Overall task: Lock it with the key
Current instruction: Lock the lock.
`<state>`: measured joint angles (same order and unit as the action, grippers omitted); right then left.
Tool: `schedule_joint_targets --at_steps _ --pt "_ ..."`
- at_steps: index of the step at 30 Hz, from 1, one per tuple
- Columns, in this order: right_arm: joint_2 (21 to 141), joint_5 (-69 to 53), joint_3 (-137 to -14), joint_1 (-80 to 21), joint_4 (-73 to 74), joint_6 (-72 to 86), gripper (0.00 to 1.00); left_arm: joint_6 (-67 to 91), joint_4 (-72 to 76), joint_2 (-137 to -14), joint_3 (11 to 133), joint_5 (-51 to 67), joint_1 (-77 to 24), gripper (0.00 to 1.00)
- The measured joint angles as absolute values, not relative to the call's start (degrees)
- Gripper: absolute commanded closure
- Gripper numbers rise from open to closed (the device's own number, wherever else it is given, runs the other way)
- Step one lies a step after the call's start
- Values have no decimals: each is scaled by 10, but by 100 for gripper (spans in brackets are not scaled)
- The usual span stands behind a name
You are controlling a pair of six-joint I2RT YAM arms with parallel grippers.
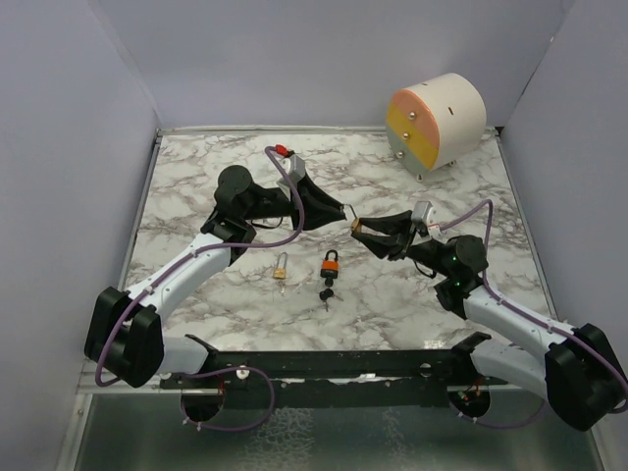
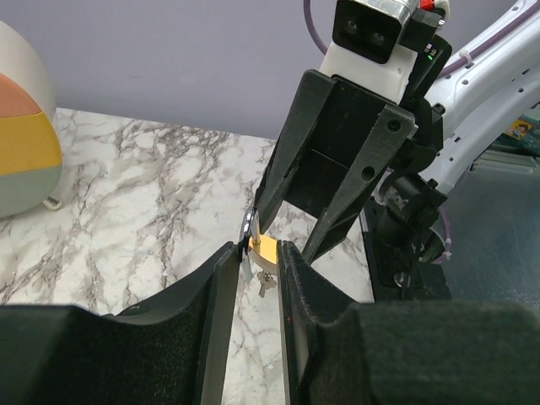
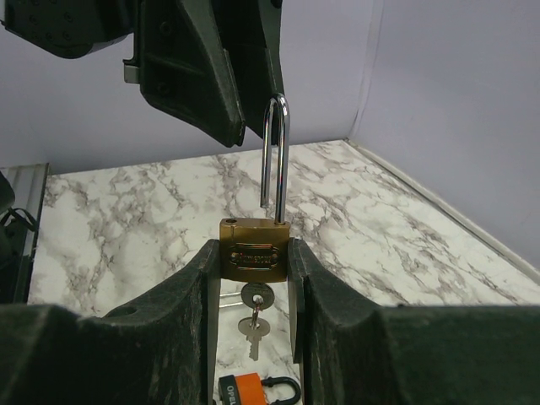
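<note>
Where the left gripper (image 1: 347, 214) meets the right gripper (image 1: 362, 233) in the top view, the brass padlock (image 1: 356, 228) is too small to read. In the right wrist view, the right fingers (image 3: 205, 278) clamp the padlock's body, its stamping illegible. The shackle (image 3: 277, 152) is raised and a key (image 3: 253, 325) hangs beneath. The orange padlock (image 3: 245, 391) reads "OPEL", cropped. In the left wrist view, the left fingers (image 2: 221, 287) flank the shackle, but I cannot tell whether they grip it.

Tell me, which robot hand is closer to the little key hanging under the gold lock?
Right. The key hangs just under the brass padlock that the right gripper clamps. The left gripper sits by the shackle top, the far end.
</note>
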<state>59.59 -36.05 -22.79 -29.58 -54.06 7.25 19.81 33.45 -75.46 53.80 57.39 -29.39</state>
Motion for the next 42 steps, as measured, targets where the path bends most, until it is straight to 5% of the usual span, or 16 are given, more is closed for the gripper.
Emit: schedule_joint_targets --at_steps 15,29,42 --pt "596 -350 -232 -297 -540 73 99 199 339 -755 538 564 -300 75" --pt "596 -344 -232 -301 -537 72 99 212 345 -755 538 538 -304 95" --pt "617 -272 -262 -322 -522 30 99 249 356 -771 560 505 -309 99"
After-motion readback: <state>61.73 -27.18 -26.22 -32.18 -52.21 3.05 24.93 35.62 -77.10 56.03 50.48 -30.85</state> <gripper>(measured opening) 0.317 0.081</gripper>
